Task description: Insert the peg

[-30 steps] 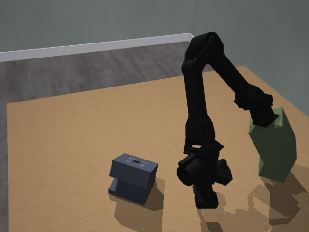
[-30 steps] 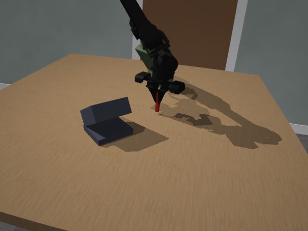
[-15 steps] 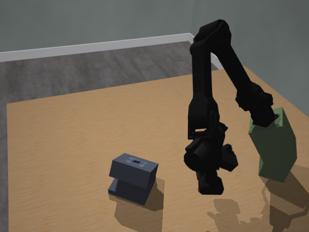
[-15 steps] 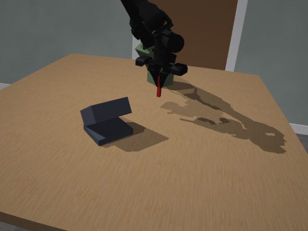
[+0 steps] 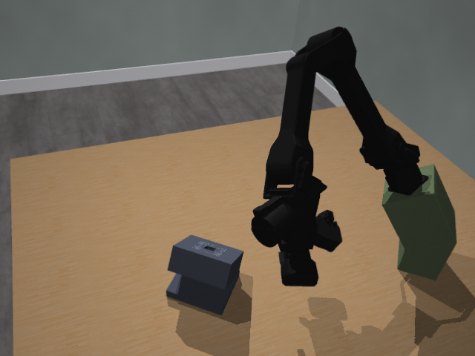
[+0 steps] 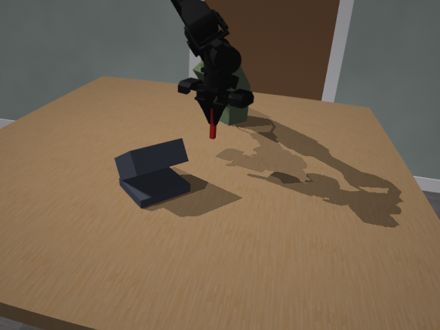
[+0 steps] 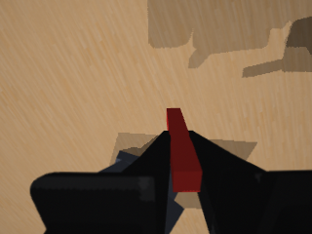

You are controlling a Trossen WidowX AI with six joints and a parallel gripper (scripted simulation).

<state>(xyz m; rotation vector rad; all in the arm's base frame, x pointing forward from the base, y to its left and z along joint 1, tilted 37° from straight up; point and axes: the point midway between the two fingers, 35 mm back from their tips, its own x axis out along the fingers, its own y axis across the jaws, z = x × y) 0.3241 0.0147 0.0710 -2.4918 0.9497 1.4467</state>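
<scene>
Red is what catches the eye: a slim red peg (image 6: pixel 212 126) hangs upright from the tip of the black gripper (image 6: pixel 212 114), its lower end poking out below the fingertips and well clear of the wooden table (image 6: pixel 248 248). The two dark fingers are pinched close together on the peg's upper part, and from the wrist view the peg (image 7: pixel 182 148) runs straight out between them, with the tabletop far beneath. In the top view the peg itself is hidden behind the gripper (image 5: pixel 299 274). Off to one side on the table sits the dark blue-grey block with the sloped panel (image 5: pixel 205 251); the panel tilts over a flat foot, and a small dark rectangular hole (image 5: pixel 209 248) shows near the middle of its upper face. From the exterior view the block (image 6: pixel 152 170) lies near the gripper but apart from it, with bare table between them, so the peg is neither above the hole nor touching the panel. The black arm (image 5: pixel 295 115) arches up and over from a green pedestal (image 5: pixel 425 225) at the table's far edge. Broad shadows of the arm and block fall across the wood.
</scene>
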